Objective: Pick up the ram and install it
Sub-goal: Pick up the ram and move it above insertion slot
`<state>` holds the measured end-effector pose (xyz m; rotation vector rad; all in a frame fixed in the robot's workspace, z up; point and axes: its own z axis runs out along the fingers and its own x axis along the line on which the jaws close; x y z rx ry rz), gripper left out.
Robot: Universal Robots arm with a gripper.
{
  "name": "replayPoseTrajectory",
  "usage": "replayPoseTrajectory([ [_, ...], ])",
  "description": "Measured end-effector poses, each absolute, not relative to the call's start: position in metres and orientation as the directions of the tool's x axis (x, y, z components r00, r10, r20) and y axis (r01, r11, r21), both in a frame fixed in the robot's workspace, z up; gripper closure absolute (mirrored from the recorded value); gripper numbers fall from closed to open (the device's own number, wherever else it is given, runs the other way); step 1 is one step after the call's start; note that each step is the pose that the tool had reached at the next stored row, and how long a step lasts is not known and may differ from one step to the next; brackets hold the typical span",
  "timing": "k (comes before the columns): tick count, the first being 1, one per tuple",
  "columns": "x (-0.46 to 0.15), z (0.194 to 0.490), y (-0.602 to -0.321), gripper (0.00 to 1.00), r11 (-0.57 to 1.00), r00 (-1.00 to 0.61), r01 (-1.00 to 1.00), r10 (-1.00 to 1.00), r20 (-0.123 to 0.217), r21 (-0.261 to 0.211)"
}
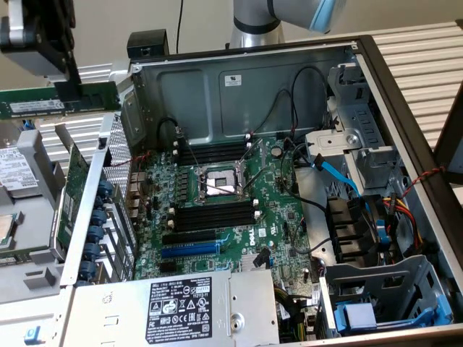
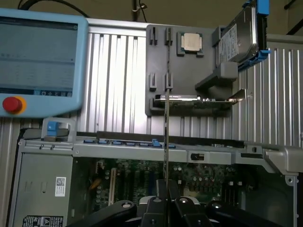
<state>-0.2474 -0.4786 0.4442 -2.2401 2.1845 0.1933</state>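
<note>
We find the jaws pinching the ram [image 1: 95,99] — held level. It sits outside the open computer case [image 1: 217,97], at the exterior view's left.

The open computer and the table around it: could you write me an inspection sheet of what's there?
Surface: ribbed metal table, carrying an open computer case.
Job's things: the ram, held in the air beyond the case's side at the exterior view's left; black memory slots empty.
Clutter: hard drive, green expansion card, processor chip in a grey holder.
Gripper: shut on the ram.
Cables: blue cable, black leads inside the case.
Surroundings: screen unit with red button.
</note>
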Motion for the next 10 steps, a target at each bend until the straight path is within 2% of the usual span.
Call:
replayPoseTrajectory([
  [10, -0.212, 0.444, -0.472, 0.87, -0.029, 0.021, -0.996, -0.996, -0.092, 0.079],
])
